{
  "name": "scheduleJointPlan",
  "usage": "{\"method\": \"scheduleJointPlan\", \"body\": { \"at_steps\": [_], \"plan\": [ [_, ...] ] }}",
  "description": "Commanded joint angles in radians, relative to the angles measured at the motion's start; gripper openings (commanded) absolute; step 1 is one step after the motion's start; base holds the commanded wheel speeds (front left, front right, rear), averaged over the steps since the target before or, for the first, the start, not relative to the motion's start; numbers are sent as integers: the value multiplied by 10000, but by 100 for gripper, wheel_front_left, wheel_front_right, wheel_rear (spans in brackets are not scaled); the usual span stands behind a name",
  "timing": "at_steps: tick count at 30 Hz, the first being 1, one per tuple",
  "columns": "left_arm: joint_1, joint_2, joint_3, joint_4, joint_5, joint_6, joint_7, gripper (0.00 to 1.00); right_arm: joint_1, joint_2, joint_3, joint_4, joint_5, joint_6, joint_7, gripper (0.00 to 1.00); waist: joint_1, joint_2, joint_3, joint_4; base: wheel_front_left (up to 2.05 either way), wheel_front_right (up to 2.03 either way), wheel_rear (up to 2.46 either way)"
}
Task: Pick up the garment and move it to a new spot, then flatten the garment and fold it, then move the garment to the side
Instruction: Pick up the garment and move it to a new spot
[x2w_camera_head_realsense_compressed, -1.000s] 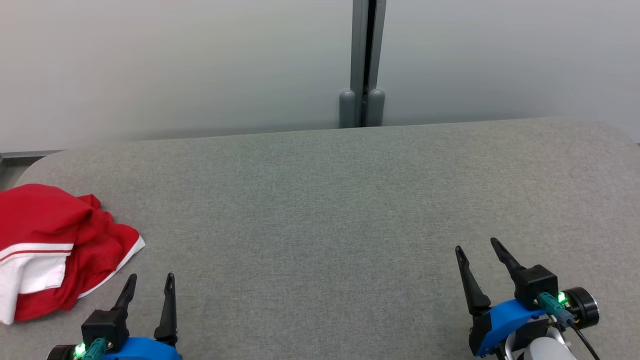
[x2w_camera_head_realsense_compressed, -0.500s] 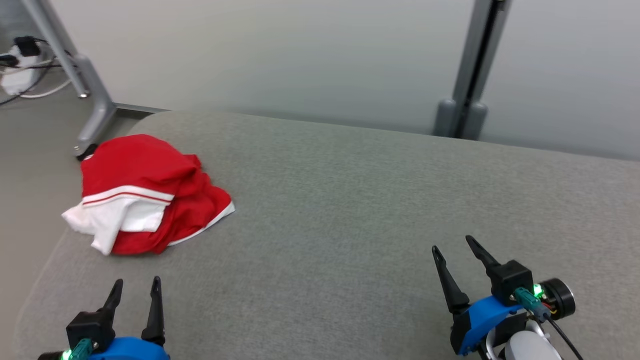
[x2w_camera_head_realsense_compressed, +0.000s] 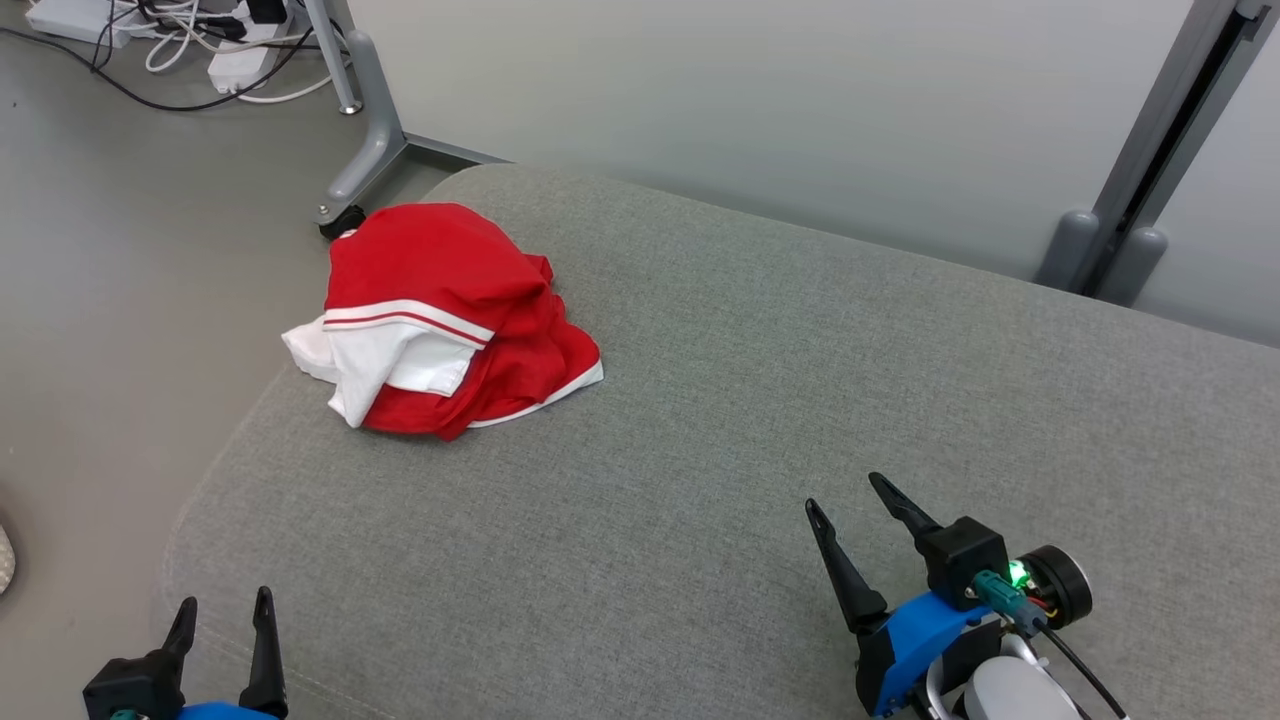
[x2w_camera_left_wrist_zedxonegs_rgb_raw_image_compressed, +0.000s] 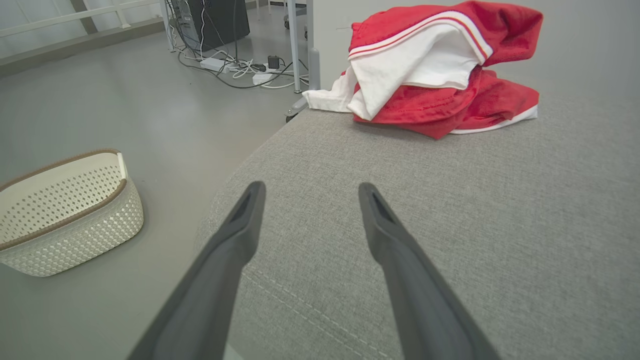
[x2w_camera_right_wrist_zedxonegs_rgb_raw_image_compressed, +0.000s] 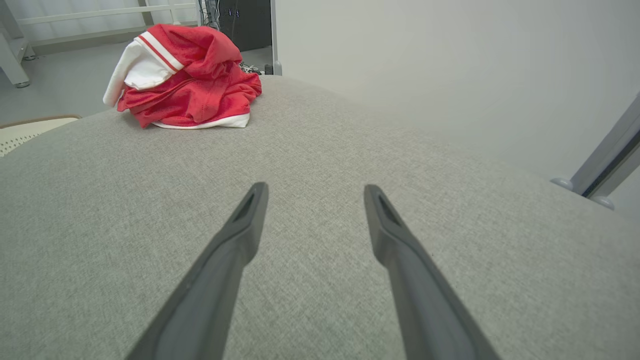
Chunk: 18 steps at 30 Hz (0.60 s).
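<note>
A crumpled red and white garment (x2w_camera_head_realsense_compressed: 450, 320) lies bunched near the far left corner of the grey padded table (x2w_camera_head_realsense_compressed: 760, 400). The left wrist view has the garment (x2w_camera_left_wrist_zedxonegs_rgb_raw_image_compressed: 440, 75) ahead and to the right, and the right wrist view has the garment (x2w_camera_right_wrist_zedxonegs_rgb_raw_image_compressed: 190, 80) far off at the upper left. My left gripper (x2w_camera_head_realsense_compressed: 225, 610) stands open at the table's near left corner, well short of the cloth, with nothing between its fingers (x2w_camera_left_wrist_zedxonegs_rgb_raw_image_compressed: 240, 220). My right gripper (x2w_camera_head_realsense_compressed: 850, 500) is open over the near right of the table, also empty.
A white perforated basket (x2w_camera_left_wrist_zedxonegs_rgb_raw_image_compressed: 65, 210) with a brown rim stands on the floor left of the table. Cables and power strips (x2w_camera_head_realsense_compressed: 200, 40) lie on the floor beyond the corner, beside a grey frame leg (x2w_camera_head_realsense_compressed: 365, 150). A pale partition wall (x2w_camera_head_realsense_compressed: 750, 110) backs the table.
The head camera has turned left, bringing the garment, floor and cables into fuller view. Both grippers stay open; the garment has not moved on the table.
</note>
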Motion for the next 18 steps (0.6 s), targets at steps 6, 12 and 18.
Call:
{"method": "scheduleJointPlan", "body": {
  "at_steps": [6, 12, 18],
  "plan": [
    [-820, 240, -168, 120, -581, -11, -27, 100, -366, -33, 205, 25, -82, 1, -37, 100, 0, 0, 422, -171, 0, 0, 0],
    [-2336, 1192, -1249, 265, -2015, -11, -27, 100, -766, -30, 352, 1, -389, 1, -37, 100, 0, 0, 1157, -562, 0, 0, 0],
    [-3932, 2607, -3253, 350, -3808, -11, -25, 100, -1206, -28, 436, 82, -678, 1, -36, 100, 0, 0, 1935, -988, 0, 0, 0]
  ]
}}
